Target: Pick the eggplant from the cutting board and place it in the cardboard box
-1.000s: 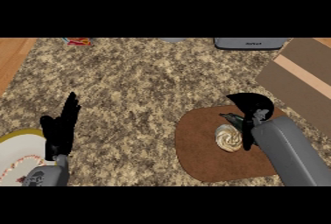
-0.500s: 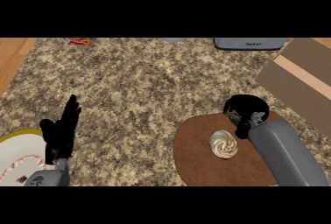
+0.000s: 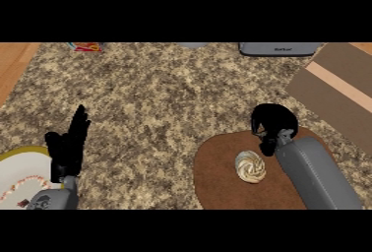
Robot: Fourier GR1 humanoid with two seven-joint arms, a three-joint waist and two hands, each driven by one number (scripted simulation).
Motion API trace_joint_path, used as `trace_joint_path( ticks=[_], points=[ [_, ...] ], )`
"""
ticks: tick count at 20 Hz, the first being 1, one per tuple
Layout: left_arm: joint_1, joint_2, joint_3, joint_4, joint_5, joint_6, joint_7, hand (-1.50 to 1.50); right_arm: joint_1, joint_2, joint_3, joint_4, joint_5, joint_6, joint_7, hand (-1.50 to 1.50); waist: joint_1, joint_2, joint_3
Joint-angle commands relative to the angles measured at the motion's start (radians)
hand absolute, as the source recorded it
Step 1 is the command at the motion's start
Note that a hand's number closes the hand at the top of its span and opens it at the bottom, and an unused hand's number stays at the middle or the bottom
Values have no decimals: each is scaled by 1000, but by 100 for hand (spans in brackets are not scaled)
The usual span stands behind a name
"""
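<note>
A speckled bench (image 3: pixel 167 98) carries the cardboard box (image 3: pixel 338 91) at its right edge and a brown cutting board (image 3: pixel 222 177) at its near edge. The right hand (image 3: pixel 272 120) is curled at the board's far rim, apparently round the dark eggplant, which cannot be told apart from it. The left hand (image 3: pixel 69 145) is held flat with straight fingers near the left edge.

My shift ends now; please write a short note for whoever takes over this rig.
Left hand: open, resting at lower left.
Right hand: over the cutting board's far edge; grasp cannot be seen.
Eggplant: not visible, perhaps hidden under that hand; a pale swirled item lies on the board.
Cardboard box: far right, no eggplant seen in it.
To do: grasp, carry, release.
</note>
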Motion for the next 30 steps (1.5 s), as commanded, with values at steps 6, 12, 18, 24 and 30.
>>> trace_joint_path(
  ticks=[6, 12, 18, 24, 30],
  points=[
    [29, 35, 53, 72, 36, -60, -91, 0, 222, 148, -35, -307, 91, -245, 331, 150, -12, 0, 2],
    [-26, -6, 21, 63, -21, 8, -46, 0, 276, 137, 35, -533, 168, -238, 367, 150, -5, 2, 3],
    [-32, -1, 24, 46, -13, -2, -22, 0, 246, 130, 59, -884, 187, -86, 486, 150, -16, -2, 2],
    [-9, -6, 27, 54, -15, -6, -38, 0, 146, 112, -35, -1125, 171, 106, 614, 150, -10, -1, 2],
    [73, -16, 16, -12, -9, -23, -61, 0, 0, 23, -250, -1092, 109, 228, 581, 150, 5, 0, 2]
  ],
)
